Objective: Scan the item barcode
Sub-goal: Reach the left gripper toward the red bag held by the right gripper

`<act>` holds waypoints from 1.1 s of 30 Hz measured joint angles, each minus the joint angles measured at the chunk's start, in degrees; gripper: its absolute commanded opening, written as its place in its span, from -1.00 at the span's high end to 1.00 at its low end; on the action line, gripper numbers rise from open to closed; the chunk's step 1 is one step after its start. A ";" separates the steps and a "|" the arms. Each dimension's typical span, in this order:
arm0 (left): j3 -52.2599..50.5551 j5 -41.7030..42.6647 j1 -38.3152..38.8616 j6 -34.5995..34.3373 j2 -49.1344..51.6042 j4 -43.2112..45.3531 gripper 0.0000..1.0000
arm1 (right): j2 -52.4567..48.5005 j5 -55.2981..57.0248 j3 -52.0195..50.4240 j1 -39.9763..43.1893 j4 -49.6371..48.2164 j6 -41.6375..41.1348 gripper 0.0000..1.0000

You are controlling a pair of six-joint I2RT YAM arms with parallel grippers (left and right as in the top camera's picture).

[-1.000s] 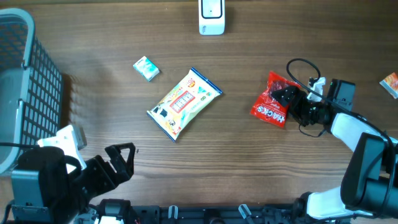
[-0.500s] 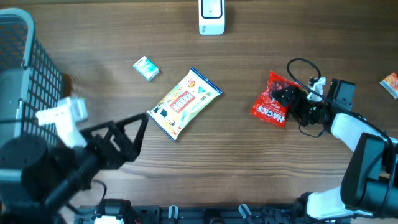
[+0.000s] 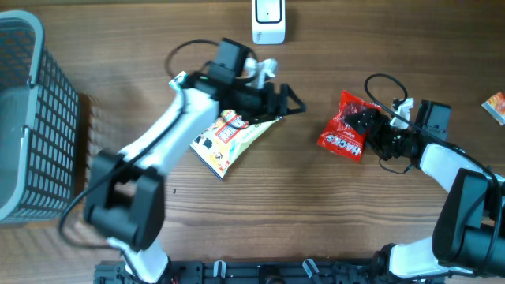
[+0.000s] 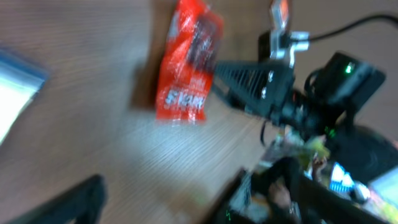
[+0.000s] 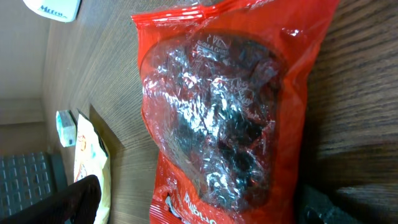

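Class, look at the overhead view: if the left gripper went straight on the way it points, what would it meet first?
Probably the red snack bag, though the left gripper may be high enough to pass over it.

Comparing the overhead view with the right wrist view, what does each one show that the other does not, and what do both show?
Only the overhead view shows the left arm reaching over the yellow snack bag, and an orange packet at the far right. Only the right wrist view shows the dark contents inside the red snack bag. Both show the red bag, the yellow bag, the white scanner, a small green-and-white box and the grey basket.
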State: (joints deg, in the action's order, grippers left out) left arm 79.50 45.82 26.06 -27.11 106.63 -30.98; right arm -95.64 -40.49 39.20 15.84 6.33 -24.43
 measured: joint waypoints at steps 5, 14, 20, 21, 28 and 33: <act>-0.02 -1.03 2.62 -3.19 9.77 12.44 0.02 | 0.02 0.00 0.00 0.00 -0.02 0.00 -0.99; -0.07 -6.82 8.90 -6.49 15.54 22.21 -0.61 | 0.02 0.00 0.00 0.00 -0.07 0.00 -1.00; -0.07 -9.66 12.68 -6.45 16.55 23.50 -0.66 | 0.02 0.00 0.00 0.00 -0.04 0.00 -1.00; -0.07 -10.05 13.03 -6.45 16.98 23.78 -0.64 | 0.02 0.00 0.00 0.00 -0.02 0.00 -0.99; 0.26 -9.88 13.38 -7.30 19.08 24.83 -0.08 | 0.02 0.00 0.00 0.00 0.00 0.00 -1.00; 1.03 -9.44 13.92 -9.33 21.49 25.66 0.61 | 0.02 0.00 0.00 0.00 0.00 0.00 -0.99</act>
State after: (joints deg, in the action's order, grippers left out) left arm 80.53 36.38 39.99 -36.45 128.11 -5.32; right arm -95.61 -40.49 39.20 15.84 6.33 -24.43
